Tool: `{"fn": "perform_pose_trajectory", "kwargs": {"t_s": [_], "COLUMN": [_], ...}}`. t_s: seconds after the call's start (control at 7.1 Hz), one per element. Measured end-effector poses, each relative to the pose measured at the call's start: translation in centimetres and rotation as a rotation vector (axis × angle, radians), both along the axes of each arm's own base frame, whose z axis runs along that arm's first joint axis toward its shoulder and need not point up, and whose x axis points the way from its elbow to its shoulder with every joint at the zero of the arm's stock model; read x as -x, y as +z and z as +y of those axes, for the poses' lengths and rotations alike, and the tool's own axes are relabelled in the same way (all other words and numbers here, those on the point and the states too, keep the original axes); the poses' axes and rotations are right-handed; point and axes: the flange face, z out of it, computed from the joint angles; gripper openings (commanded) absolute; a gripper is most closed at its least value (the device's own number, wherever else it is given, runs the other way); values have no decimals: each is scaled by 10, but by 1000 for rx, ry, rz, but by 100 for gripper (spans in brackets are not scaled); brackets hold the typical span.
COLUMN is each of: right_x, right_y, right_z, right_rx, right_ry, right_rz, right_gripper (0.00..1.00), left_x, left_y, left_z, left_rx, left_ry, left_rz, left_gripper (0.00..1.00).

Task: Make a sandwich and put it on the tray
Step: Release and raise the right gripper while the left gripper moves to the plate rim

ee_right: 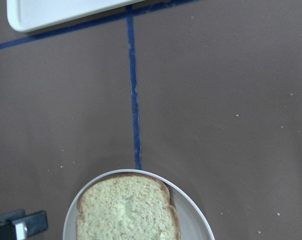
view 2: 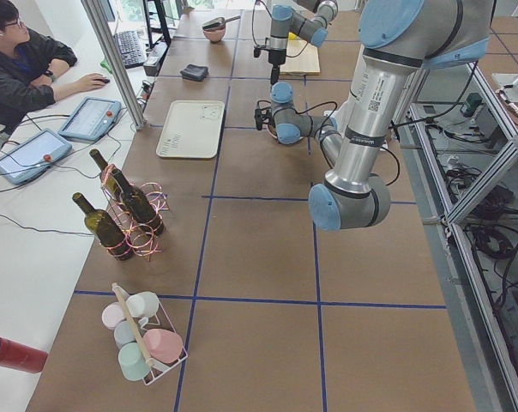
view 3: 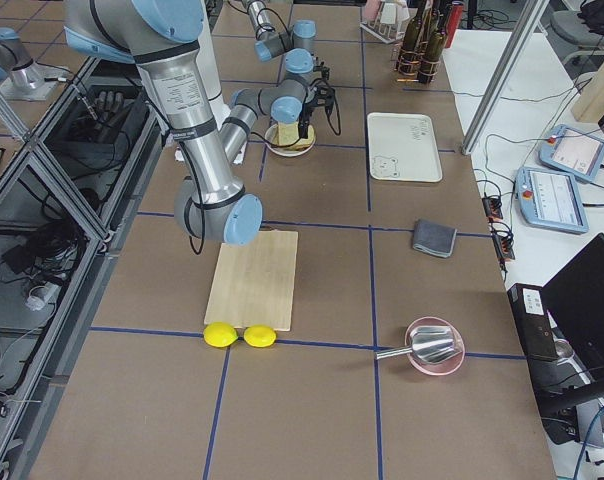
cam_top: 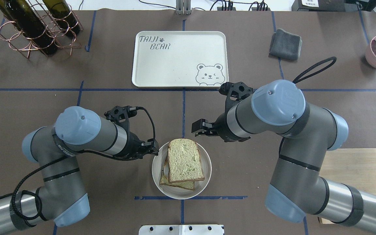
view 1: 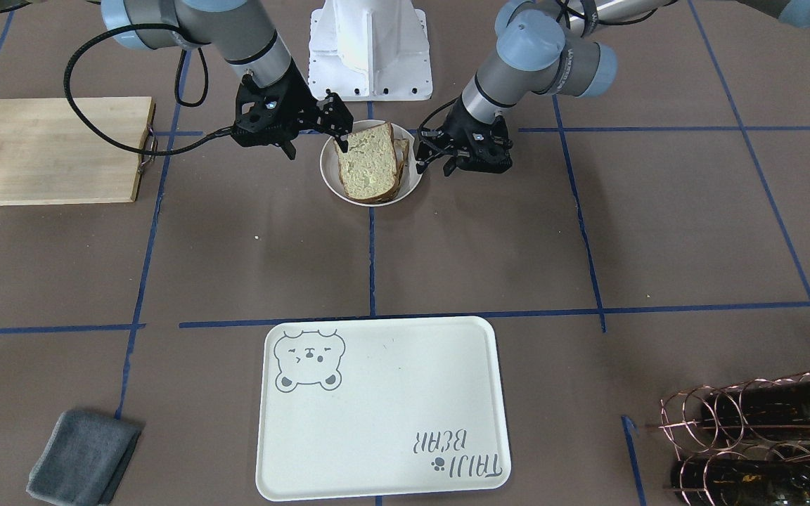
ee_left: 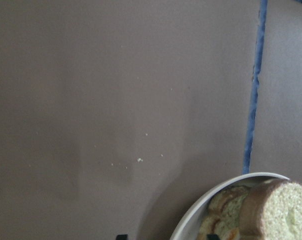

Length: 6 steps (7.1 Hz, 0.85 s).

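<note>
over the near middle of the desk, the right tool hangs with its two fingers spread and nothing between them, just past the far right rim of a small round white dish. in the front view one of its fingers sits at the edge of the top bread slice, though i cannot tell whether it touches. the left tool hangs just beside the dish's left rim, its fingers likewise parted and empty. between the two tools lies the sandwich: pale speckled bread slices with dark crusts, stacked in the dish, a lower slice peeking out at the near left under the top one. the sandwich is in the dish and not on the tray, which lies well apart at the far middle of the desk, cream-white, with a grey bear face at its near right corner and "taiji bear" lettering at its far left. farther out, a folded grey cloth lies right of the tray. a copper wire rack of dark wine bottles stands at the far left. a pink bowl with a metal scoop in it sits at the far right edge, and a light wooden board lies on the near right with two lemons just past its right end.
</note>
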Motion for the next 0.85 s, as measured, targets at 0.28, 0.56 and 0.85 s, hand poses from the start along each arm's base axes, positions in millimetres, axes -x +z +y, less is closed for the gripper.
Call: {"fn": "perform_pose_trajectory", "kwargs": {"t_s": [0.28,0.56,0.85], "right_x": [-24,-40,-46], "right_y": [-3,-5,-2], "right_z": [-15,-21,-26], "right_rx": [28,46,44], "right_ry": [13,26,33], "right_rz": [18,37,48], "right_gripper": [100,100,100], "left_x": [-18,-28,-31], "left_y": [5,8,8], "left_z": [16,20,19], "left_rx": [7,9,10], "left_ry": [18,24,25], "left_rz": [-15,-25,-28], "left_gripper": [49,27,0]}}
